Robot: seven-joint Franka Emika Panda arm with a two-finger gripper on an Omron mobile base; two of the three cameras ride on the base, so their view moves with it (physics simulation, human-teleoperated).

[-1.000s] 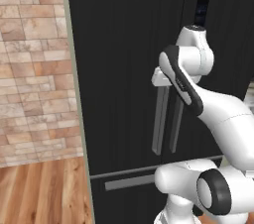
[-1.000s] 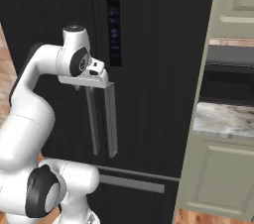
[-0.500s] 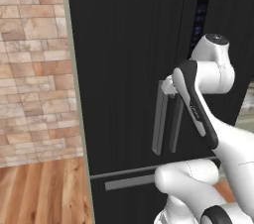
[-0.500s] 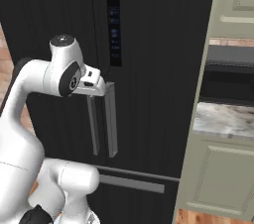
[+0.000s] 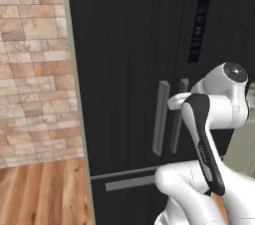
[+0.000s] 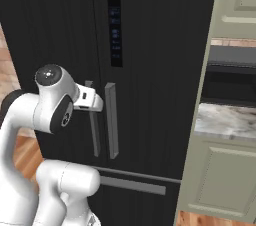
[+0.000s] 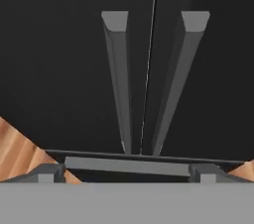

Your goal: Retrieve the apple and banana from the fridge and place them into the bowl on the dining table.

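The fridge (image 5: 134, 69) stands straight ahead of the gripper (image 7: 127, 171), tall and black, both doors shut with only a thin seam between them. To the gripper's left the fridge ends at a pale green-grey edge strip (image 5: 74, 94), with a brick wall (image 5: 32, 64) and bare wood floor (image 5: 45, 191) beyond it; that side is open. To its right the sage cabinets (image 6: 220, 170) and a marbled wall counter (image 6: 227, 122) come right up to the fridge's side, so room there is tight.

Below the gripper runs the bottom drawer's grey bar handle (image 6: 132, 185). The two long grey handles (image 7: 149, 79) hang side by side just in front of the gripper, one either side of the door seam, and a dark display panel (image 6: 115, 31) sits above on the right-hand door.

The gripper is spread wide, its two finger tips (image 7: 44, 173) far apart, nothing between them. It touches neither handle.
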